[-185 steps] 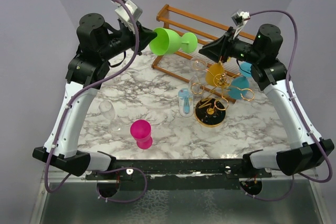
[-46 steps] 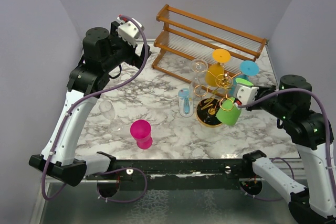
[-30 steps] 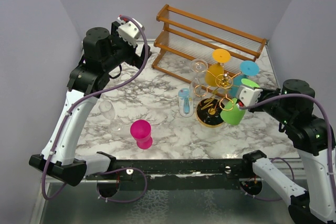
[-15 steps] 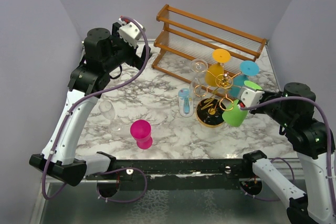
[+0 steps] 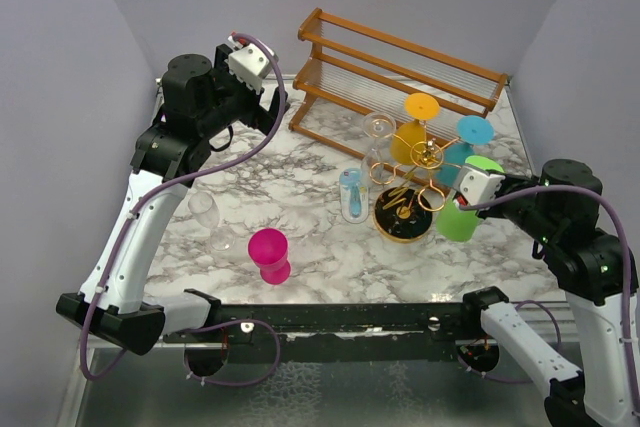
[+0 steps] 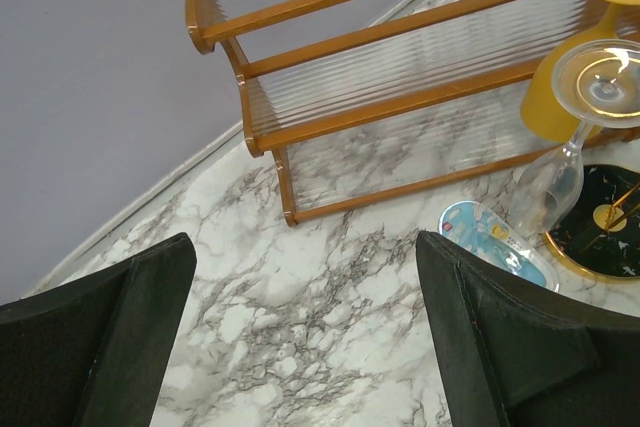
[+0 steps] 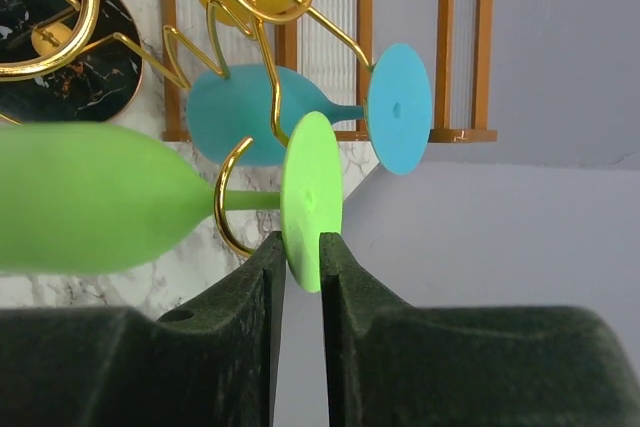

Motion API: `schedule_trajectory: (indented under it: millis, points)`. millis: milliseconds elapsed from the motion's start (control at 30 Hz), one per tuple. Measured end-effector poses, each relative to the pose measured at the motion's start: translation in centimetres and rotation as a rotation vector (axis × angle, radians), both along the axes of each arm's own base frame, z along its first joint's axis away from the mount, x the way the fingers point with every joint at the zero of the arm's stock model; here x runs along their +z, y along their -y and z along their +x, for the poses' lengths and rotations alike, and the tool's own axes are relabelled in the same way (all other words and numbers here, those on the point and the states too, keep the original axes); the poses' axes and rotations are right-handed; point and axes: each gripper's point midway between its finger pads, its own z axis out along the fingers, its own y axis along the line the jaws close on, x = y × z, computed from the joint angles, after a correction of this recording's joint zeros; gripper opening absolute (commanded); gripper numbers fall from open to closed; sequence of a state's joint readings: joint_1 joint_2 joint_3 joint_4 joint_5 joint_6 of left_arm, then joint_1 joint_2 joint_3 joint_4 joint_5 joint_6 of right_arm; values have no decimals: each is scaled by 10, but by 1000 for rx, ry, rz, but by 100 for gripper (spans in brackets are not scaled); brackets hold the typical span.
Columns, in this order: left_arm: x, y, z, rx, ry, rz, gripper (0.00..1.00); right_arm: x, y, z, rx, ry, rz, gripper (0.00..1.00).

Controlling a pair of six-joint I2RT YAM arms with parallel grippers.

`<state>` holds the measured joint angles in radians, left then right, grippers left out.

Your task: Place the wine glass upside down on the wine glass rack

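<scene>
The green wine glass hangs bowl-down at the right side of the gold wine glass rack. Its stem lies in a curled gold loop. My right gripper stands narrowly open around the rim of the glass's round foot. The foot sits tilted in the gap between the jaws. My left gripper is wide open and holds nothing, high over the table's back left in front of the wooden shelf rack.
A yellow glass, a blue glass and a clear glass hang on the gold rack. A patterned light-blue dish lies beside its black base. A pink glass and a clear glass sit front left.
The green glass has come down and to the right until its stem sits in the loop. The right jaws have closed on its foot and begun to open again. The left arm has moved down and a little to the side, and its gripper has opened.
</scene>
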<state>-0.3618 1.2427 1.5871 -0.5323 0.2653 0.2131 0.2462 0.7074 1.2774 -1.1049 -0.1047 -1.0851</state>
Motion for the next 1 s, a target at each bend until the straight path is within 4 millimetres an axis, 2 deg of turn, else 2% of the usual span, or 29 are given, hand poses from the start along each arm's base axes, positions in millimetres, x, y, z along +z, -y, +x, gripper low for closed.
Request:
schedule_trajectory:
  millis: [233, 467, 1000]
  points:
    - [-1, 0, 0, 0, -1, 1, 94, 0, -1, -2, 5, -3, 18, 23]
    - [-6, 0, 0, -2, -12, 5, 94, 2, -5, -8, 24, 7, 48, 29]
    - [-6, 0, -3, -11, -7, 7, 94, -7, -13, -18, 69, -44, 87, 38]
